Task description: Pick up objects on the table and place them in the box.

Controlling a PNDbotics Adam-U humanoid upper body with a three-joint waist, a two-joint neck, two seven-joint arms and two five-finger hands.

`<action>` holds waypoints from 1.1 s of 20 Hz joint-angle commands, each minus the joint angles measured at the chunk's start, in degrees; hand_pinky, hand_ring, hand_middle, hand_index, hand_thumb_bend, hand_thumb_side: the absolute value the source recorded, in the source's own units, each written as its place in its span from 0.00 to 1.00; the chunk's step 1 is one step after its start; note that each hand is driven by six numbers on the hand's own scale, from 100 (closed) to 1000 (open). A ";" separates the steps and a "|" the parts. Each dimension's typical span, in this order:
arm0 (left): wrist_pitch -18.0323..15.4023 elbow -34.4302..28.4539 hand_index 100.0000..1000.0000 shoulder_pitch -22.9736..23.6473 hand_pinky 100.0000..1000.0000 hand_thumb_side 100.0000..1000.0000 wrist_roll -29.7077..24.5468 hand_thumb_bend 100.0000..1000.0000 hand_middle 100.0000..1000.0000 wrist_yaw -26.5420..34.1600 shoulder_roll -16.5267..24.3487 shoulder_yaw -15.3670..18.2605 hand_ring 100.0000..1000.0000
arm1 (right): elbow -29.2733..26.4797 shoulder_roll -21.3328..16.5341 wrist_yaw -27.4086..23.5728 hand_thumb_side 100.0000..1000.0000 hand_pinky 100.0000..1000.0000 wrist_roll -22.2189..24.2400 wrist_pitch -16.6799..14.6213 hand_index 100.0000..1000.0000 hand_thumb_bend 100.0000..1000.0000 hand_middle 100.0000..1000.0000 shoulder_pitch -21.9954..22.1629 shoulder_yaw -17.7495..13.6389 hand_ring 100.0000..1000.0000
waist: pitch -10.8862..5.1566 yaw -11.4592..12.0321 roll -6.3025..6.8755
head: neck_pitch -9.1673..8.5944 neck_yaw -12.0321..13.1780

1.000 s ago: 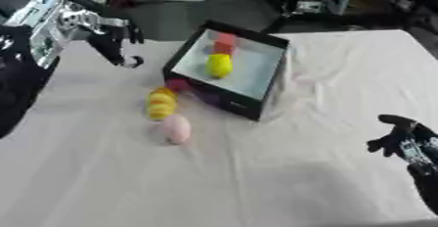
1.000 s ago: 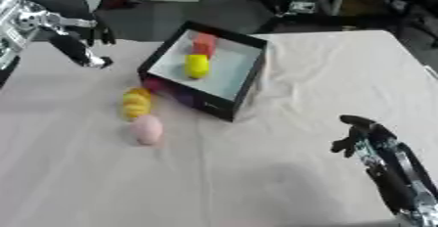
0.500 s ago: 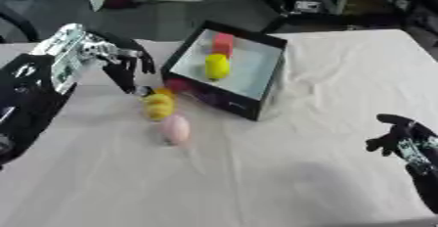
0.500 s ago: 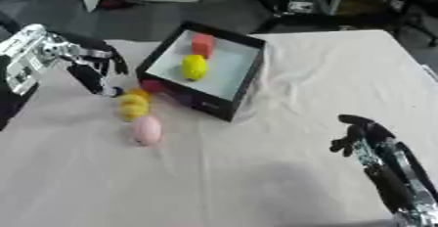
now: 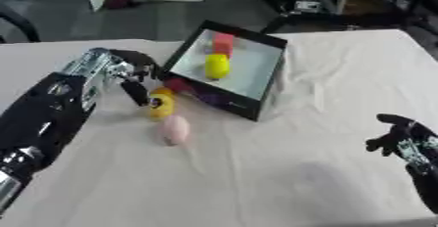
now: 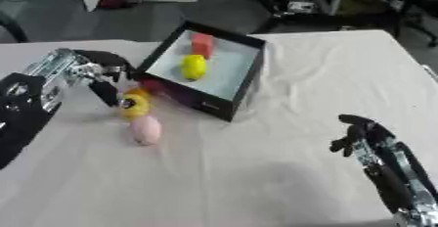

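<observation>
One yellow object beside left robot hand

1 box; 2 objs inside, 2 outside; 2 hands.

Box: black outside, pale inside, open top, set askew near the desk's far edge, left of centre. Inside it: a yellow rounded piece at mid-floor, and a red block at the far corner. Outside, against its near-left wall: a yellow object; just nearer, a pink egg-shaped object lying on the cloth.
</observation>
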 commanded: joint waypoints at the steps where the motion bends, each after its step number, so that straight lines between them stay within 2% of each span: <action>1: -1.20 0.83 0.84 -0.63 0.68 0.39 0.17 0.21 0.72 -0.10 -0.21 0.71 0.62 | -0.91 -0.66 -0.20 0.60 0.65 -0.08 -0.08 0.76 0.00 0.25 -0.27 -0.31 0.47 | -0.62 -0.11 -0.46 | -0.11 -0.02; 3: -1.83 1.06 0.82 -0.53 0.66 0.37 -0.50 0.20 0.70 0.16 -0.38 0.56 0.59 | -0.90 -0.67 -0.22 0.60 0.65 -0.04 -0.07 0.76 0.00 0.25 -0.30 -0.29 0.47 | -0.62 -0.13 -0.46 | -0.11 0.02; 5: -2.21 0.96 0.75 -0.39 0.59 0.32 -0.50 0.17 0.62 -0.05 -0.41 0.43 0.51 | -0.90 -0.69 -0.25 0.60 0.65 -0.02 -0.08 0.76 0.00 0.25 -0.33 -0.29 0.47 | -0.64 -0.17 -0.46 | -0.11 0.02; 7: -2.44 0.30 0.64 -0.40 0.51 0.27 0.69 0.13 0.50 -0.46 -0.19 0.39 0.42 | -0.91 -0.71 -0.27 0.60 0.65 -0.06 -0.08 0.76 0.00 0.25 -0.32 -0.33 0.47 | -0.67 -0.22 -0.48 | -0.11 -0.01; 8: -2.40 -0.45 0.56 -0.59 0.45 0.24 1.51 0.09 0.42 -0.53 0.09 0.49 0.34 | -0.91 -0.72 -0.28 0.60 0.65 -0.08 -0.07 0.76 0.00 0.25 -0.30 -0.35 0.47 | -0.69 -0.23 -0.48 | -0.11 -0.02; 11: -1.62 -5.68 0.54 -2.73 0.45 0.25 2.61 0.10 0.41 0.28 2.19 0.64 0.34 | -0.89 -0.78 -0.27 0.60 0.65 -0.09 -0.06 0.76 0.00 0.25 -0.18 -0.33 0.47 | -0.81 -0.17 -0.46 | -0.11 0.00; 14: -0.29 -13.12 0.55 -6.66 0.47 0.24 0.77 0.12 0.41 1.02 4.71 0.91 0.35 | -0.83 -0.84 -0.20 0.61 0.65 -0.08 -0.03 0.76 0.00 0.25 -0.01 -0.32 0.47 | -0.96 -0.03 -0.36 | -0.11 0.24; 16: 0.98 -16.86 0.56 -9.85 0.48 0.22 0.07 0.12 0.41 0.60 4.99 2.12 0.35 | -0.78 -0.86 -0.17 0.61 0.65 -0.06 -0.02 0.76 0.00 0.25 0.08 -0.28 0.47 | -1.06 0.03 -0.34 | -0.11 0.49; 19: 2.78 -16.56 0.58 -13.25 0.50 0.22 1.11 0.13 0.43 -2.11 1.45 3.71 0.37 | -0.68 -0.82 -0.18 0.61 0.65 0.04 0.04 0.76 0.00 0.25 0.08 -0.13 0.47 | -1.11 -0.21 -0.42 | -0.11 1.06; 22: 3.30 -10.49 0.61 -14.54 0.54 0.23 4.85 0.14 0.46 -6.73 -4.88 5.22 0.40 | -0.62 -0.73 -0.40 0.62 0.65 0.27 0.05 0.76 0.00 0.25 -0.16 0.13 0.47 | -0.99 -0.96 -0.65 | -0.11 1.75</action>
